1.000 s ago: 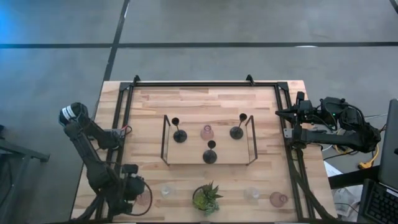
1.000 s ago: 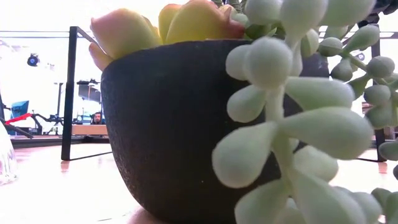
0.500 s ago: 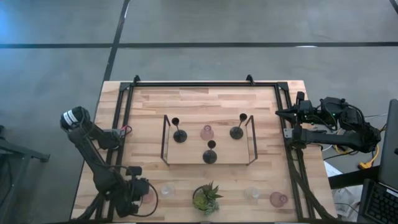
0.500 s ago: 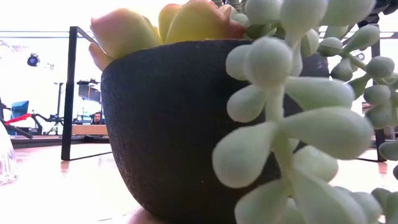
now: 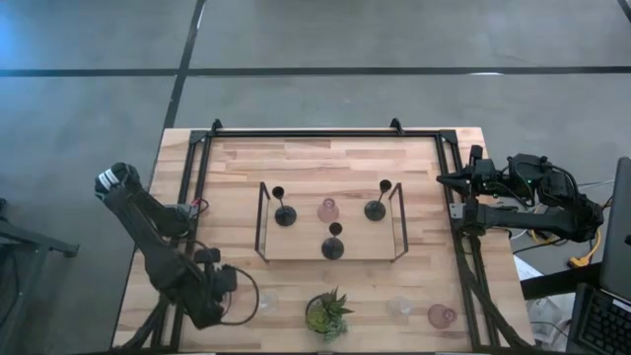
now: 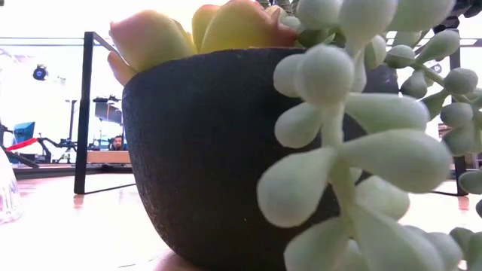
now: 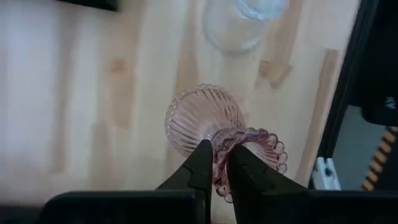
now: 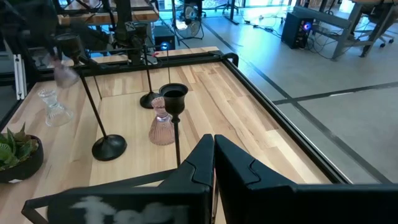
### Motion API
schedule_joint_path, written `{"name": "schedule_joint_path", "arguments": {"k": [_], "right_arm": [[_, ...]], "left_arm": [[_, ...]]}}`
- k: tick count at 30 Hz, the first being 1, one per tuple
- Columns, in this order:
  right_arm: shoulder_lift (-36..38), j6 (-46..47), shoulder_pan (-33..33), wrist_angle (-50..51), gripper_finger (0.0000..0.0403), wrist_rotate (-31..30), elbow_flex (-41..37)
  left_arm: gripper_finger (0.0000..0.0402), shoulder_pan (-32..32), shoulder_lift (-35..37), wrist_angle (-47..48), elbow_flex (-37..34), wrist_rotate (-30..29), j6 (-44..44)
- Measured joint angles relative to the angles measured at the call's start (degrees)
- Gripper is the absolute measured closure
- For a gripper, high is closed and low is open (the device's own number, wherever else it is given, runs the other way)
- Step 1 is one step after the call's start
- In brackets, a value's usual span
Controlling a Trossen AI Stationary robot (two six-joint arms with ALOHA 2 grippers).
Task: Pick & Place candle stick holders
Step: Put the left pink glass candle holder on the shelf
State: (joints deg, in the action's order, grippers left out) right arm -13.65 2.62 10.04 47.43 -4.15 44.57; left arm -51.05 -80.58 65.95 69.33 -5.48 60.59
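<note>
Left gripper (image 7: 216, 180) at the bench's (image 5: 325, 158) near-left corner, jaws pinching the beaded rim of a pink glass holder (image 7: 214, 127); a clear glass holder (image 7: 242, 18) just beside it. Right gripper (image 8: 213, 152) parked at the right edge, jaws pressed together. Light wood slats, grey concrete floor (image 5: 394, 39). Tray (image 5: 262, 222) mid-bench holds three black holders (image 5: 285, 210) and one pink. Potted plant (image 5: 327, 314) at near edge.

No text, label, brand, number or sign can be read in any view. Besides blurred white lettering on the right gripper, there is a pattern of yellow and black stripes (image 7: 377, 167) on a part beside the worktop (image 7: 81, 112), and it carries no letters.
</note>
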Motion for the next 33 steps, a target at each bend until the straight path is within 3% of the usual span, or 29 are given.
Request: {"name": "schedule_joint_path", "arguments": {"k": [5, 11, 15, 22, 27, 33], "right_arm": [[0.00, 0.01, 0.00, -0.01, 0.0394, -0.01, 0.01], [0.00, 0.01, 0.00, 0.01, 0.0394, 0.01, 0.00], [0.00, -0.01, -0.02, 0.01, 0.0394, 0.01, 0.01], [0.00, 0.00, 0.00, 0.00, 0.0394, 0.00, 0.00], [0.00, 0.01, -0.02, 0.01, 0.0394, 0.01, 0.01], [0.00, 0.01, -0.02, 0.01, 0.0394, -0.01, 0.01]], "left_arm": [[0.0370, 1.45, 0.11, 5.94, 10.92, -3.20, -0.68], [0.0370, 6.02, 0.13, 6.10, 19.39, -5.04, -0.54], [0.0370, 11.73, 0.07, 6.10, 21.23, -3.65, -1.31], [0.0370, 23.54, -0.09, 3.41, 21.41, 3.39, -10.01], [0.0370, 30.87, -1.01, -0.50, 21.47, 9.48, -19.31], [0.0370, 36.12, -2.42, -1.15, 21.47, 10.15, -32.86]]}}
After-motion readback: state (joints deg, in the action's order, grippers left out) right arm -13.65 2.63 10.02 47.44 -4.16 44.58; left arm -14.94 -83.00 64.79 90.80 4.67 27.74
